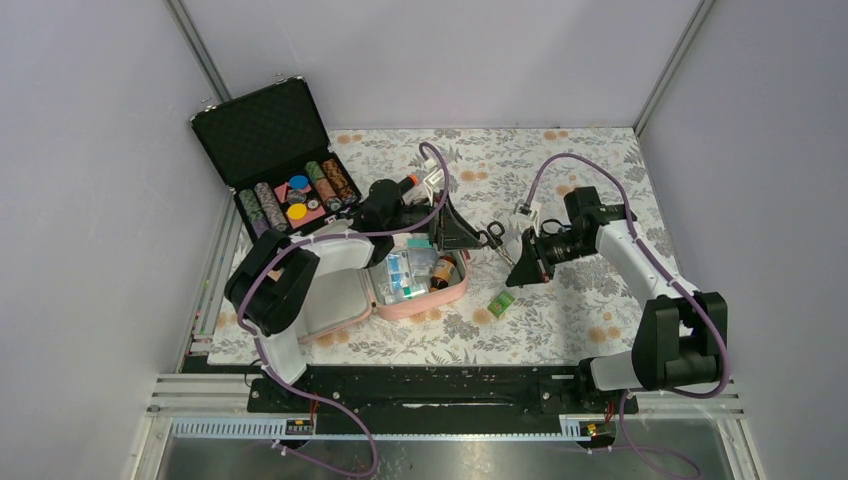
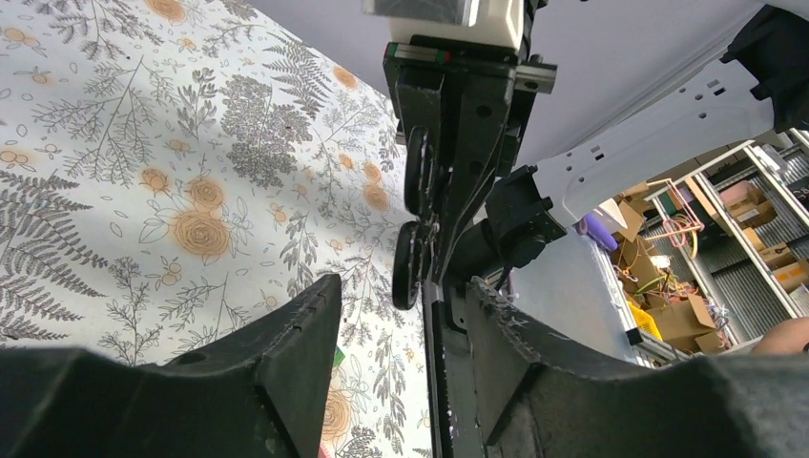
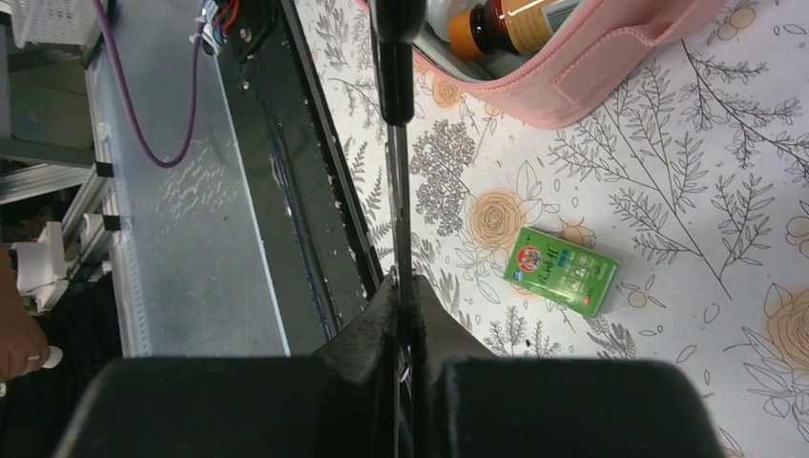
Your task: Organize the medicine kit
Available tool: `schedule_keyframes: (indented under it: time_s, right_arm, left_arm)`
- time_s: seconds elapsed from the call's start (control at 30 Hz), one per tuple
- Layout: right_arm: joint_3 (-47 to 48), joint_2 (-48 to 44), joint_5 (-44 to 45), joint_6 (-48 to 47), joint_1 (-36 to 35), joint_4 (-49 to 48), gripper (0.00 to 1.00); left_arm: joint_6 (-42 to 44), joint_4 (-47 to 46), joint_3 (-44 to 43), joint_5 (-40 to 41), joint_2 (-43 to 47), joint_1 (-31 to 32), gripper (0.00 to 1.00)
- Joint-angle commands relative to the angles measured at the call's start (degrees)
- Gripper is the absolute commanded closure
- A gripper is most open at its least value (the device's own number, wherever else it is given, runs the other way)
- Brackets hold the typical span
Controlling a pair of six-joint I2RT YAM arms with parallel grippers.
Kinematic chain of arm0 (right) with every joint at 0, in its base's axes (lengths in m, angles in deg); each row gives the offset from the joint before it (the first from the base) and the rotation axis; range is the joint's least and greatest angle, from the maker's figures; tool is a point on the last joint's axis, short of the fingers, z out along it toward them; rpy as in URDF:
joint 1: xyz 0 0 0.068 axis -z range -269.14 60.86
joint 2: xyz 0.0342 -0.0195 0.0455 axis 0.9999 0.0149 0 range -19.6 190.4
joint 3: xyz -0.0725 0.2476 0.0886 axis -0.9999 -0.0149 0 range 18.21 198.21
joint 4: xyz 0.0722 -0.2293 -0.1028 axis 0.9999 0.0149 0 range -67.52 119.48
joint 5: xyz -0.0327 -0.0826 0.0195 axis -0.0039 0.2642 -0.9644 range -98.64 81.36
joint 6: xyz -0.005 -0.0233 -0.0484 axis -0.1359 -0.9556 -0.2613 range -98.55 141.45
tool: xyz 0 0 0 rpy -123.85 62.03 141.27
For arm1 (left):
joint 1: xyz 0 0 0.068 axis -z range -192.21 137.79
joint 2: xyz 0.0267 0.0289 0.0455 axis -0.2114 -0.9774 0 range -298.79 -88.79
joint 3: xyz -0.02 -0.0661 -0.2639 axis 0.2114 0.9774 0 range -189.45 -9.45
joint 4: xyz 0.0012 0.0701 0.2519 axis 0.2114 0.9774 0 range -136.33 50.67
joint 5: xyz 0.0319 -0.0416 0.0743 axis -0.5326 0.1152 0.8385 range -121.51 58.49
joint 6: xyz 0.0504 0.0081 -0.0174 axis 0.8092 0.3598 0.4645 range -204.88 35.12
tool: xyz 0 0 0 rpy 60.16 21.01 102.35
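The right gripper (image 1: 524, 260) is pressed together on the blade end of the scissors (image 1: 492, 236); their long axis runs from it leftward toward the left gripper (image 1: 458, 232), whose fingers stand spread on either side of the black handle loops (image 2: 416, 191), apparently not touching them; the medicine kit (image 1: 432, 299) lies open just down-left of the scissors, under the left arm, so that arm is the nearer; a green box (image 1: 502, 302) lies on the floral tablecloth (image 1: 600, 170) beside the kit, apart from it.
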Motion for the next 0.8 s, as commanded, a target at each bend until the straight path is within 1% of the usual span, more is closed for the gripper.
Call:
schedule_keyframes:
  time_s: [0.0, 0.13, 0.27, 0.33, 0.37, 0.4, 0.5, 0.53, 0.57, 0.6, 0.67, 0.7, 0.77]
  right_arm:
    - [2.7, -0.7, -4.5, 1.6, -0.6, 0.4, 1.00]
    - [3.0, 0.9, -4.7, 1.4, -1.3, 0.9, 1.00]
    - [3.4, 2.2, -4.4, 0.9, -2.6, 2.1, 1.00]
    - [3.4, 2.4, -4.0, 1.0, -3.2, 2.1, 1.00]
    - [3.4, 2.6, -3.9, 1.0, -3.4, 2.0, 1.00]
    - [3.5, 2.6, -3.8, 1.1, -3.5, 2.0, 1.00]
    - [4.0, 2.9, -3.4, 1.5, -3.8, 1.9, 1.00]
    - [4.2, 2.9, -3.1, 1.7, -3.8, 1.9, 0.96]
    - [4.4, 2.9, -2.5, 2.2, -3.8, 1.4, 0.87]
    - [4.4, 2.6, -1.6, 3.4, -3.8, 0.7, 0.77]
    - [4.4, 1.6, 1.0, 5.0, -3.8, -0.5, 0.57]
    - [4.5, 0.9, 2.8, 6.3, -3.8, -1.4, 0.51]
    - [5.5, -0.6, 7.4, 8.3, -3.8, -3.2, 0.44]
  left_arm:
    - [2.1, -1.4, -1.0, 0.7, 1.0, 0.6, 0.49]
    - [-3.4, -7.3, -1.7, -0.4, -1.2, 1.0, 0.49]
    - [-7.1, -11.2, -2.2, 0.0, -3.1, 1.3, 0.49]
    - [-8.9, -13.2, -2.7, -0.1, -3.8, 1.5, 0.51]
    - [-9.9, -14.2, -3.0, -0.4, -4.2, 1.5, 0.56]
    - [-10.6, -15.0, -3.5, -0.7, -4.4, 1.6, 0.63]
    - [-12.0, -16.3, -3.9, -1.3, -4.7, 1.4, 0.92]
    - [-12.0, -16.2, -3.7, -1.4, -4.4, 1.2, 0.97]
    - [-11.8, -15.8, -3.4, -1.6, -3.8, 0.8, 1.00]
    - [-11.4, -15.1, -2.8, -1.9, -2.9, 0.1, 1.00]
    - [-9.5, -10.5, -1.8, -2.3, -0.3, -2.1, 1.00]
    - [-7.1, -6.5, -1.4, -2.3, 1.6, -3.6, 1.00]
    - [0.7, 6.2, -0.5, -1.4, 6.7, -7.0, 1.00]
